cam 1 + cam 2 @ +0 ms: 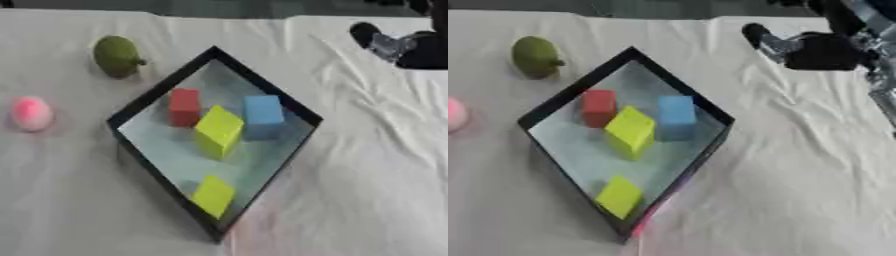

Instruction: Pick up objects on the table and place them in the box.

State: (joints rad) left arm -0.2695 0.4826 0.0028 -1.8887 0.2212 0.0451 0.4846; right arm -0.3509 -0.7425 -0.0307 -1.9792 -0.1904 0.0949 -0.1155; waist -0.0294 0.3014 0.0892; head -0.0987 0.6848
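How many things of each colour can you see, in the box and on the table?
Yellow blocks: 2
Red block: 1
Blue block: 1
Green fruit: 1
Pink ball: 1
Total: 6

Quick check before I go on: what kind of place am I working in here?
Probably a lab or test bench, not a home: a table draped in a creased white cloth, a black-rimmed box holding coloured blocks, and a toy-like green pear and a pink ball laid out for sorting.

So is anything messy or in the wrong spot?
Nothing is spilled or broken. The box sits turned cornerwise like a diamond, and the green fruit and pink ball are outside it on the cloth.
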